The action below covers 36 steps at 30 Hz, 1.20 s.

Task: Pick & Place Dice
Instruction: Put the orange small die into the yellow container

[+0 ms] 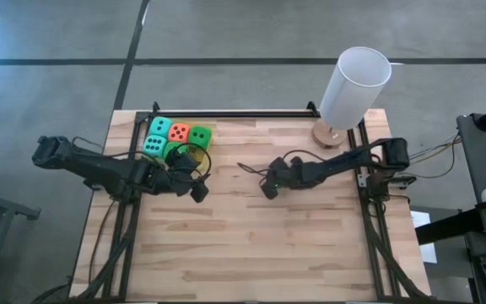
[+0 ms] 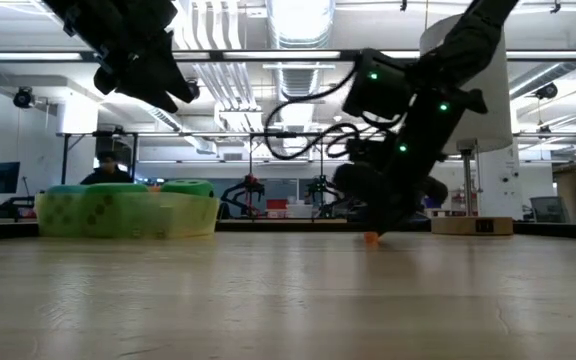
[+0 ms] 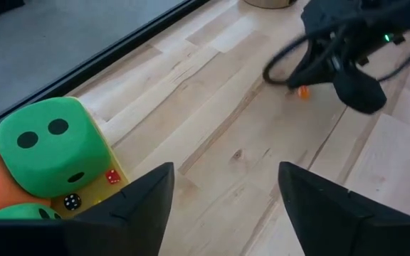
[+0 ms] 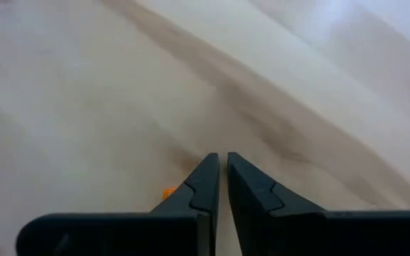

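Hovering spread and empty beside the tray (image 1: 154, 124) of dice (image 1: 178, 132), the left gripper (image 1: 194, 173) faced bare tabletop (image 1: 251, 245) (right gripper (image 1: 267, 189) pinched closed mid-table).

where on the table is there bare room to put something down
The whole near half of the table, in front of both arms, is bare wood. So is the strip between the left gripper and right gripper. It is crowded at the far left corner with the dice and at the far right by the white cylinder.
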### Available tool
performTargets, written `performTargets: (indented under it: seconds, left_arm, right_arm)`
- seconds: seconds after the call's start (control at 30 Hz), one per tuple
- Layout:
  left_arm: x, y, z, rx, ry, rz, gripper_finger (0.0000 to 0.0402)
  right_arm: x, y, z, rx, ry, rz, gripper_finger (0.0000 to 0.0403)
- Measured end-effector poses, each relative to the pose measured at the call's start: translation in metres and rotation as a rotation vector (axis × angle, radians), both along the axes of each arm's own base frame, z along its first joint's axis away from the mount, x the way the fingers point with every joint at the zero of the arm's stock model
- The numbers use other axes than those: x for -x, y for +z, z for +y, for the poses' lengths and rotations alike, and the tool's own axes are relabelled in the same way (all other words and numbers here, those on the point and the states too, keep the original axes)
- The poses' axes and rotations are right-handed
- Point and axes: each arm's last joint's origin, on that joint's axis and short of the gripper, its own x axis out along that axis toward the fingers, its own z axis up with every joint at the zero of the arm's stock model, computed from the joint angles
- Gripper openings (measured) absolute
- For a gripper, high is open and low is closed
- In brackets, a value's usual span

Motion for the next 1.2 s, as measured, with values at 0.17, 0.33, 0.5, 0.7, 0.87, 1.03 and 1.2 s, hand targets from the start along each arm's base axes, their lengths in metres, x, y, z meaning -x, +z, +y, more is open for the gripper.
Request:
performTargets:
  seconds: [0.17, 0.33, 0.5, 0.7, 0.87, 1.03, 1.2]
  left_arm:
    - [0.000, 0.000, 0.000, 0.000, 0.000, 0.000, 0.0246]
    - [0.000, 0.000, 0.000, 0.000, 0.000, 0.000, 0.0239]
    - [0.000, 0.000, 0.000, 0.000, 0.000, 0.000, 0.0232]
    - [0.000, 0.000, 0.000, 0.001, 0.000, 0.000, 0.0226]
    - [0.000, 0.000, 0.000, 0.000, 0.000, 0.000, 0.0222]
    - [0.000, 0.000, 0.000, 0.001, 0.001, -0.001, 0.0218]
    - [-0.001, 0.000, 0.000, 0.003, 0.001, -0.009, 0.0216]
  right_arm:
    - [-0.025, 0.001, 0.013, -0.002, 0.057, -0.019, 0.0028]
    - [-0.050, 0.001, 0.027, 0.003, 0.124, -0.034, 0.0028]
    - [-0.075, -0.001, 0.042, 0.020, 0.192, -0.036, 0.0028]
    - [-0.097, 0.000, 0.057, 0.049, 0.271, 0.002, 0.0028]
    - [-0.103, 0.007, 0.068, 0.071, 0.322, 0.019, 0.0028]
    - [-0.092, 0.030, 0.081, 0.151, 0.323, 0.045, 0.0028]
    - [-0.069, 0.057, 0.099, 0.179, 0.353, 0.005, 0.0028]
